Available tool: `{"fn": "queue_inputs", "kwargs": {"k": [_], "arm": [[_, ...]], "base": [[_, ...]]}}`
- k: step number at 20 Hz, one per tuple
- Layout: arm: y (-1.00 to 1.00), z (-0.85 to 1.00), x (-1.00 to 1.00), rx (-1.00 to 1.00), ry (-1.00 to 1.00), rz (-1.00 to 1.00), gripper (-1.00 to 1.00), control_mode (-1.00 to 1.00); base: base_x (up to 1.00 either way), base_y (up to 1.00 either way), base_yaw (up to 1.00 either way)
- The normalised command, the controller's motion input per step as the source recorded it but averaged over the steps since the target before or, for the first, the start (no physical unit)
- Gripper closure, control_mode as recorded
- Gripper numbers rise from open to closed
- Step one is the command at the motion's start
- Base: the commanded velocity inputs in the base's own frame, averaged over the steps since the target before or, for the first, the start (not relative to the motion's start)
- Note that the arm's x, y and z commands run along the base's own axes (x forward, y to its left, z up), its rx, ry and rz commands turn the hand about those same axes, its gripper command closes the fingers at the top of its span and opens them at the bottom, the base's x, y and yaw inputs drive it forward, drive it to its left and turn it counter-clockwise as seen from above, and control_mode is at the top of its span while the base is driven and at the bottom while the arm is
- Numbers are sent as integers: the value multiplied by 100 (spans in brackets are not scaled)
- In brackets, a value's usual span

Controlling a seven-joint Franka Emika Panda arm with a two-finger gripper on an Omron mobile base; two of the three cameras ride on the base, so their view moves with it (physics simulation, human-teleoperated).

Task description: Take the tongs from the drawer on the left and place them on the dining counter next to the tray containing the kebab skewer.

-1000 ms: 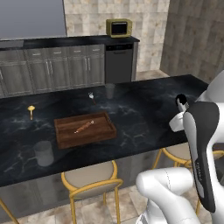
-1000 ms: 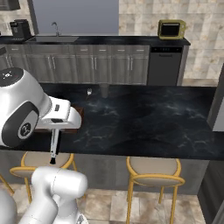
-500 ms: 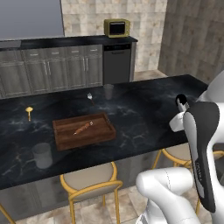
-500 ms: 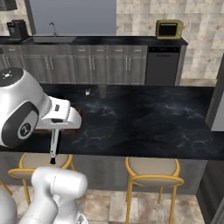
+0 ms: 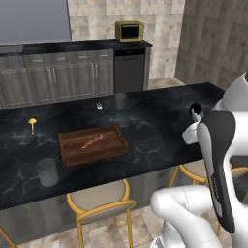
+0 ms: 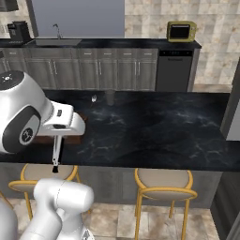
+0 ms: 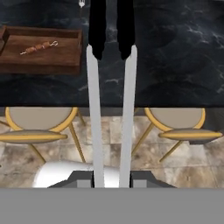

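My gripper (image 7: 111, 179) is shut on the tongs (image 7: 94, 109). Their two silvery arms run up the hand view and end in black tips over the dining counter (image 7: 175, 57). In the right base view the tongs (image 6: 56, 152) hang straight down from the gripper (image 6: 58, 136), in front of the counter's near edge above a stool. The brown wooden tray (image 5: 92, 145) lies on the dining counter (image 5: 155, 126) with the kebab skewer (image 5: 92, 141) inside it. In the hand view the tray (image 7: 41, 61) and the skewer (image 7: 38, 47) sit up and left of the tongs' tips. The drawer is out of view.
Yellow-framed stools (image 5: 99, 201) (image 6: 164, 180) stand under the counter's near edge. On the counter are a grey cup (image 5: 47, 170), a small yellow item (image 5: 32, 122), a glass (image 5: 120, 100) and a small fork (image 5: 99, 105). A cabinet run with a toaster oven (image 5: 129, 30) lines the back wall.
Both base views have shifted slightly, so the camera moved a little. The gripper stays shut on the tongs, but the arm has moved a little.
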Motion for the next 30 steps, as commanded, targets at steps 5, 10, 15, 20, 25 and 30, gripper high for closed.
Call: {"fn": "queue_inputs", "kwargs": {"k": [5, 10, 15, 20, 25, 30], "arm": [[32, 0, 50, 0, 9, -1, 100, -100], [6, 0, 57, 0, 3, 0, 100, -100], [0, -12, 78, 0, 2, 0, 100, -100], [15, -35, 92, 0, 0, 0, 100, -100], [11, -42, 93, 0, 2, 0, 100, -100], [8, -40, 87, 0, 0, 0, 100, -100]], "base": [[0, 0, 0], [0, 0, 0], [0, 0, 0], [0, 0, 0], [0, 0, 0], [0, 0, 0]]}}
